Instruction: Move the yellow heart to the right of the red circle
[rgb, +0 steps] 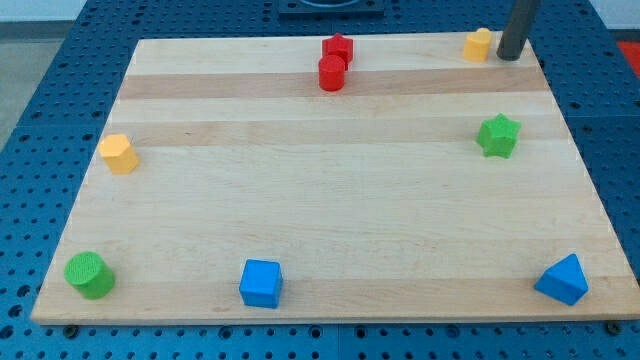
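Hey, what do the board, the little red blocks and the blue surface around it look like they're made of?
The board looks like light wood: visible grain and plank stripes, satin sheen. The red circle and the red star behind it look like moulded plastic, uniform colour, matte. The blue surface seems painted metal or plastic, with a regular grid of holes.

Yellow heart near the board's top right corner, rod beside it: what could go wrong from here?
1. The yellow heart sits near the board's top edge; a skewed push from my tip, just to its right, might slide it off.
2. The red star touches the red circle, so a long leftward push could knock either.
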